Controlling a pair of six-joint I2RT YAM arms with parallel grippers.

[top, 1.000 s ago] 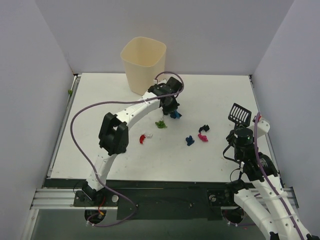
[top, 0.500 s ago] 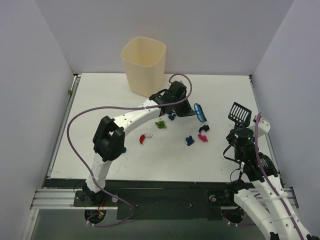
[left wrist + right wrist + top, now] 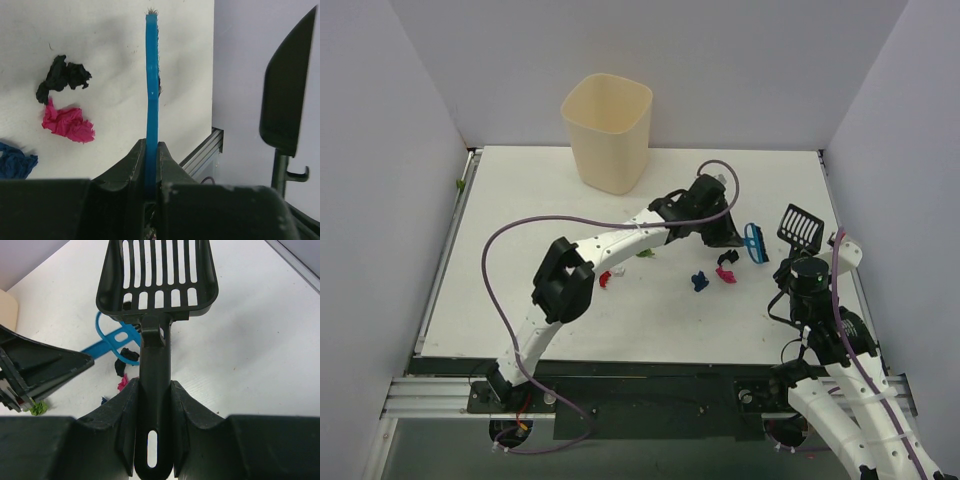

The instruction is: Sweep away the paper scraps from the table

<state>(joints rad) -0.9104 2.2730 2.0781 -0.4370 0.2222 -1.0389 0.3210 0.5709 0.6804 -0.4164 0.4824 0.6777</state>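
My left gripper [image 3: 733,238] is shut on the small blue brush [image 3: 753,242], held on edge above the table [image 3: 520,250], just right of a black scrap [image 3: 62,77] and a magenta scrap [image 3: 67,124]. A blue scrap [image 3: 699,281] lies a little nearer, a red one [image 3: 605,277] further left, and a green one [image 3: 642,253] shows beside the left arm. My right gripper [image 3: 155,390] is shut on the handle of the black slotted scoop [image 3: 157,275], whose head [image 3: 798,228] is lifted just right of the brush [image 3: 112,340].
A cream bin [image 3: 608,130] stands at the back of the table, left of centre. Pale walls close in the left, back and right sides. The left arm's purple cable [image 3: 510,300] loops over the left half, and a metal rail [image 3: 202,152] runs along the right edge.
The left arm has swung right with the brush, from in front of the bin to just beside the scoop. The right arm and scoop have stayed still.
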